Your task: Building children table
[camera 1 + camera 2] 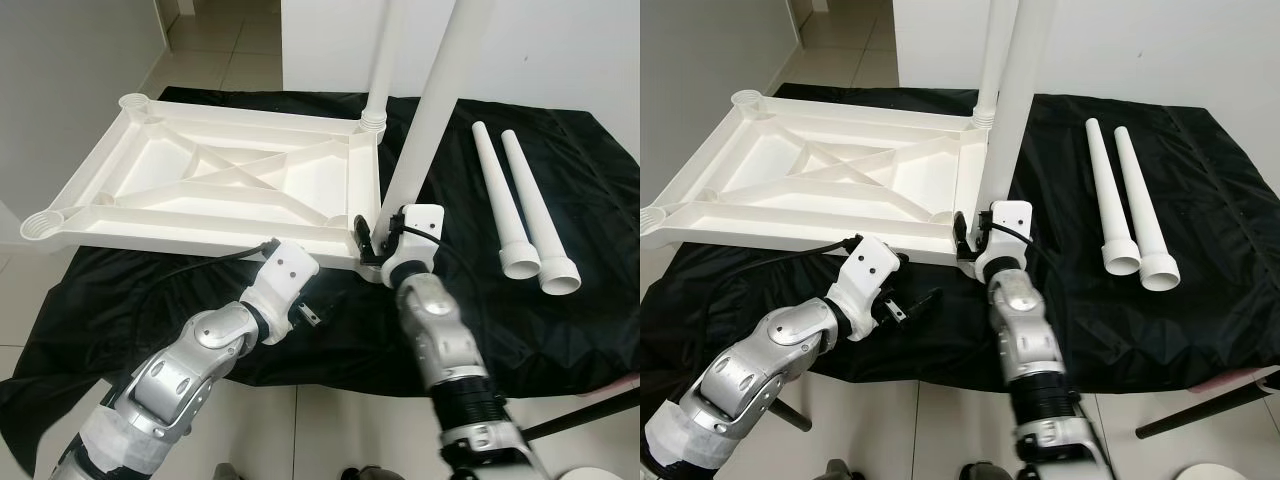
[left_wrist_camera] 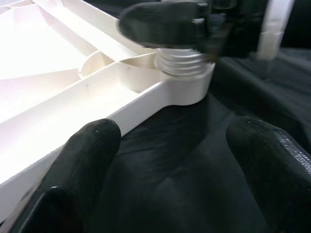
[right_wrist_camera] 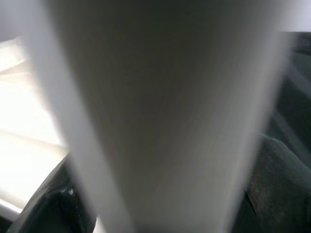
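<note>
Right gripper [image 1: 368, 238] open around the base of a white table leg [image 1: 430, 110], right at the near right corner of the upturned white tabletop [image 1: 215, 185]. Leg rising steeply from that corner socket and tilting a little, with its threaded end seated at the corner, as seen in the left wrist view [image 2: 187, 63]. Close before the right wrist camera as a broad pale column [image 3: 160, 121], dark fingers [image 3: 277, 189] on either side of it. Right forearm reaching straight forward from below, wrist level with the tabletop's edge.

Left gripper [image 1: 915, 303] spread apart and holding nothing, low over the black cloth [image 1: 560, 330], just beside the tabletop's near edge and short of the same corner. Its fingers [image 2: 90, 160] wide in the wrist view, cloth between them. Left arm bent at the elbow, angled in from the left toward the corner.

Second leg [image 1: 385, 60] already upright at the far right corner. Two loose legs [image 1: 520, 205] lying side by side on the cloth, well to the right, wide ends nearest.
</note>
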Robot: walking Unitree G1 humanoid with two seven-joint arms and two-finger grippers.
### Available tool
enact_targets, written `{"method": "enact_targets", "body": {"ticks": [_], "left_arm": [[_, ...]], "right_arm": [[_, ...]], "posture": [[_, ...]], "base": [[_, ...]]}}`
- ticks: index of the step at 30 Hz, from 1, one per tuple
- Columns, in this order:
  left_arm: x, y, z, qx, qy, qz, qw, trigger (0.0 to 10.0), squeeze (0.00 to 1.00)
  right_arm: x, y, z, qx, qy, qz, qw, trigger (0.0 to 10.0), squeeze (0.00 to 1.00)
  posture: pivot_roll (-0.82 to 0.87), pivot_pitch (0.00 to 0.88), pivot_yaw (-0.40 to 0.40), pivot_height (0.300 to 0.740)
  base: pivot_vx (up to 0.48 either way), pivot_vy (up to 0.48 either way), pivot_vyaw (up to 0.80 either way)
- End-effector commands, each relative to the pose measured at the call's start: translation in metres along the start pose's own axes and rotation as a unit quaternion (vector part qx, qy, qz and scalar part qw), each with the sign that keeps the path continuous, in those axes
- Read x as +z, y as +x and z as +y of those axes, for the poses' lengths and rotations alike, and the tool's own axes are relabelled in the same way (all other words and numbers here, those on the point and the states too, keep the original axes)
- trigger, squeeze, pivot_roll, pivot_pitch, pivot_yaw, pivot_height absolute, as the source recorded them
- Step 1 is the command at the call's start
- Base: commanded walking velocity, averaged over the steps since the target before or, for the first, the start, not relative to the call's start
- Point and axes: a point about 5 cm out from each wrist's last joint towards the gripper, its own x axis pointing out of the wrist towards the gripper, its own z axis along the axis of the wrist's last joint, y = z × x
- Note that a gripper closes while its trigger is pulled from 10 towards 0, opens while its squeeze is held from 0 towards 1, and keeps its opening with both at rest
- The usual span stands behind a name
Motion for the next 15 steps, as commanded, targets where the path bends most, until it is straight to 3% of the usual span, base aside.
{"method": "enact_targets", "body": {"ticks": [1, 5, 6, 7, 15], "left_arm": [[0.000, -0.001, -0.005, -0.051, 0.001, 0.002, 0.999, 10.0, 0.00], [0.000, -0.001, -0.004, -0.052, 0.004, 0.003, 0.999, 10.0, 0.00], [0.000, -0.001, -0.004, -0.052, 0.004, 0.003, 0.999, 10.0, 0.00], [0.001, -0.001, -0.005, -0.054, 0.004, 0.003, 0.999, 10.0, 0.00], [0.001, 0.001, -0.005, -0.057, 0.006, 0.002, 0.998, 10.0, 0.00]], "right_arm": [[-0.004, 0.001, -0.001, 0.031, -0.006, 0.012, 0.999, 10.0, 0.00], [-0.008, 0.002, -0.002, 0.132, -0.071, 0.024, 0.988, 10.0, 0.00], [-0.008, 0.002, -0.002, 0.132, -0.071, 0.024, 0.988, 10.0, 0.00], [-0.008, 0.003, 0.001, 0.172, -0.085, 0.022, 0.981, 10.0, 0.00], [-0.004, 0.011, -0.005, 0.205, -0.105, 0.024, 0.973, 10.0, 0.00]], "posture": [[-0.03, 0.098, 0.014, 0.740], [-0.03, 0.099, 0.024, 0.740], [-0.03, 0.099, 0.024, 0.740], [-0.04, 0.098, 0.027, 0.740], [-0.04, 0.097, 0.028, 0.740]], "base": [[0.000, 0.000, 0.00], [0.000, 0.000, 0.00], [0.000, 0.000, 0.00], [0.000, 0.000, 0.00], [0.000, 0.000, 0.00]]}}
